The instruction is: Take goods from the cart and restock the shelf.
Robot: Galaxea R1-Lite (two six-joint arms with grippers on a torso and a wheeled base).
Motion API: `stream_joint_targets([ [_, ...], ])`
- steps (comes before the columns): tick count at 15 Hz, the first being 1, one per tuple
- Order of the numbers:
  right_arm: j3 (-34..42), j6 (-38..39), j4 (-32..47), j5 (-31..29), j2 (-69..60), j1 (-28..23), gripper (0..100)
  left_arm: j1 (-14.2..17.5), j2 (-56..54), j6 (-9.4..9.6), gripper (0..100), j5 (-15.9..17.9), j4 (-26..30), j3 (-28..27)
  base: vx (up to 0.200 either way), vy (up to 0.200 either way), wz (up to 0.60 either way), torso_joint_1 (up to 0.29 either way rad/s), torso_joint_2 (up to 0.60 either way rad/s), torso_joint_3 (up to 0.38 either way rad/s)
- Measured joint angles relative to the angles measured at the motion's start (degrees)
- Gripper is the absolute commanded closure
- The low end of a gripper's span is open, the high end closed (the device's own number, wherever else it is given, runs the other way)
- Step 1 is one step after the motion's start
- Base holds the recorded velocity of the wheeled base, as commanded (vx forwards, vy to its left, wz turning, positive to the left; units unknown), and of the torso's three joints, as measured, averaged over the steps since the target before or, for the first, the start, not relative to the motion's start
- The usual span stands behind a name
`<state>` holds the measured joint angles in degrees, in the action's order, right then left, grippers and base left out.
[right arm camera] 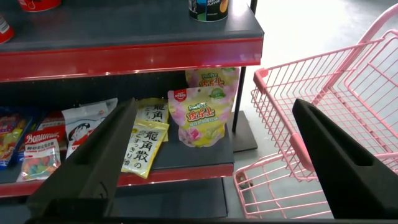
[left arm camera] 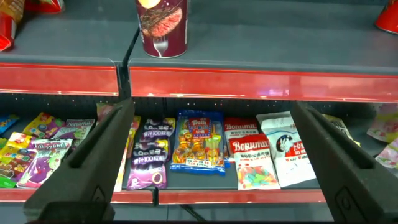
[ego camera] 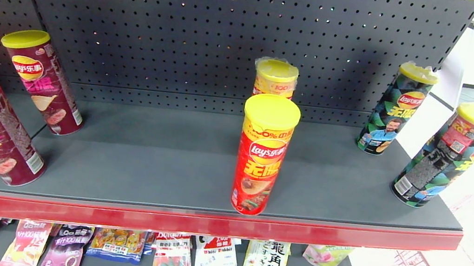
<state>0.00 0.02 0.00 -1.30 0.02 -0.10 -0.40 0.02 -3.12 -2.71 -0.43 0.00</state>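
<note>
Left end effector [left arm camera: 211, 106] and right end effector [right arm camera: 214, 104] face the shelf [ego camera: 157, 163], spread wide, empty. The chip can [ego camera: 263, 155] seems light, stiff, slippery; hold its middle.

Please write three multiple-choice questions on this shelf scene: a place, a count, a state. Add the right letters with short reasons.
1. Where does the pink cart stand? A) left of the shelf B) beside the shelf's right end C) behind the pegboard
2. How many dark green cans stand on the upper shelf? A) two B) four C) none
3. How is the left gripper? A) shut on a can B) shut on a bag C) open, empty
Key: 1 B, its wire shows past the shelf's right end; 2 A, one behind, one at the front edge; 3 C, fingers apart, nothing between.
</note>
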Motion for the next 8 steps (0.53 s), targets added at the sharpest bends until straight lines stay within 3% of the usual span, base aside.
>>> stream_joint_targets([
  [8, 0.0, 0.0, 0.0, 0.0, 0.0, 0.0, 0, 0.0, 0.0, -0.02, 0, 0.0, 0.0, 0.0, 0.000, 0.000, 0.00, 0.000, 0.00, 0.000],
])
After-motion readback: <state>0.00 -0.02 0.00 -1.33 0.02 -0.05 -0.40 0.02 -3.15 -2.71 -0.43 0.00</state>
